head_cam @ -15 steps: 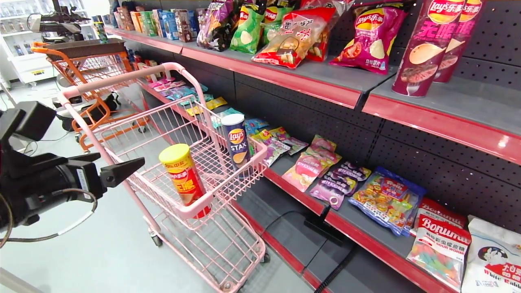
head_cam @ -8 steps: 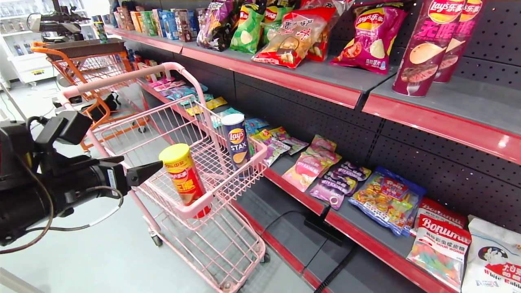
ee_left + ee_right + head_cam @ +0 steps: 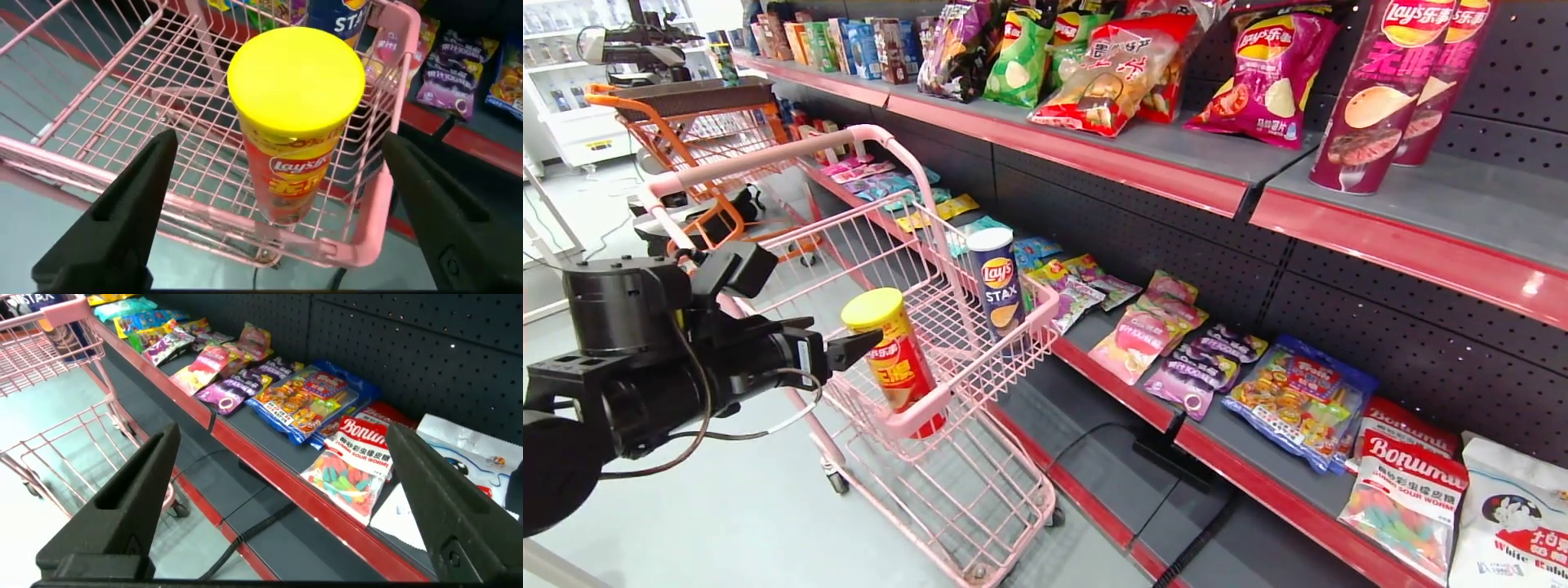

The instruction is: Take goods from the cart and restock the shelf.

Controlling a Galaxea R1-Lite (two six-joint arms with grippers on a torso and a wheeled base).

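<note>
The left tool [image 3: 278, 155] stands at the near side of the pink cart [image 3: 768, 163], level with the basket rim. Its fingers [image 3: 135, 204] are spread wider than the can and grip nothing. The red chip can [image 3: 892, 359] is a tall tube with a yellow lid. It stands upright in the near corner of the cart basket, in line with the gap between the fingers and clear of both. One second ago the left tool was a little short of the can; it has since advanced to the can, which has not moved. A blue chip can [image 3: 996, 282] stands upright in the far basket corner, next to the shelf [image 3: 1143, 163]. The right tool [image 3: 279, 437] hangs fully spread and empty, facing the lower shelf's candy bags [image 3: 286, 396].
</note>
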